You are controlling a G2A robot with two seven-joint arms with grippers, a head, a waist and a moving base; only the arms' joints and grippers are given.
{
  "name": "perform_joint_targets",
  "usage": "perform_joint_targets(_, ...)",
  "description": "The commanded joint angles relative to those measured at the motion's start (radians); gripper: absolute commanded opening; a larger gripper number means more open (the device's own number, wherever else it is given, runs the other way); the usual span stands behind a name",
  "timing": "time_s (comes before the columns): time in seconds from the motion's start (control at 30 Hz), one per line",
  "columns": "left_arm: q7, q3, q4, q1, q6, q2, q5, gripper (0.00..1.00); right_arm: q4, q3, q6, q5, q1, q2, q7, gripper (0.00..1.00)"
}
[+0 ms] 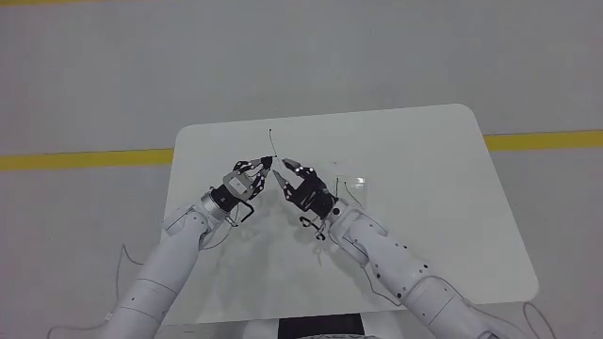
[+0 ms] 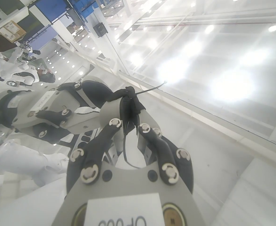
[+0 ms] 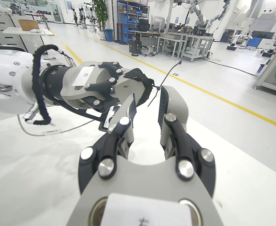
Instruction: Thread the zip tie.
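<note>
Since the thin, light, springy zip tie [image 3: 169, 74] stands above the worktop [image 1: 424, 179] pinched by the left gripper [image 2: 128, 97], the right gripper [image 3: 148, 96], jaws released at its tail, should probably grip near that loose tip.

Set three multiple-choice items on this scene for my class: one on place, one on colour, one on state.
1. Where is the zip tie? A in the left gripper, above the table; B lying flat; C on the floor.
2. Its colour? A white; B black; C yellow.
3. The right gripper is: A open; B shut on the tie; C shut on nothing.
Key: 1 A, the left jaws pinch it; 2 B, the strip is black; 3 A, a gap shows between its jaws.
</note>
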Motion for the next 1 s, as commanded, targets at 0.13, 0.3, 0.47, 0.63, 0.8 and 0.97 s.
perform_joint_targets(0.13, 0.000, 0.000, 0.000, 0.000, 0.000, 0.000, 0.000, 0.00, 0.009, -0.004, 0.014, -0.007, 0.007, -0.006, -0.002, 0.19)
perform_joint_targets(0.3, 0.000, 0.000, 0.000, 0.000, 0.000, 0.000, 0.000, 0.00, 0.012, -0.005, 0.027, -0.013, 0.008, -0.010, 0.002, 0.15)
perform_joint_targets(0.47, 0.000, 0.000, 0.000, 0.000, 0.000, 0.000, 0.000, 0.00, 0.013, -0.003, 0.038, -0.017, 0.008, -0.012, 0.002, 0.11)
perform_joint_targets(0.63, 0.000, 0.000, 0.000, 0.000, 0.000, 0.000, 0.000, 0.00, 0.012, 0.000, 0.045, -0.026, 0.007, -0.014, 0.006, 0.00)
perform_joint_targets(0.8, 0.000, 0.000, 0.000, 0.000, 0.000, 0.000, 0.000, 0.00, 0.006, 0.012, 0.051, -0.043, -0.001, -0.011, 0.007, 0.00)
perform_joint_targets(0.97, 0.000, 0.000, 0.000, 0.000, 0.000, 0.000, 0.000, 0.00, -0.004, 0.032, 0.048, -0.056, -0.018, -0.005, 0.008, 0.00)
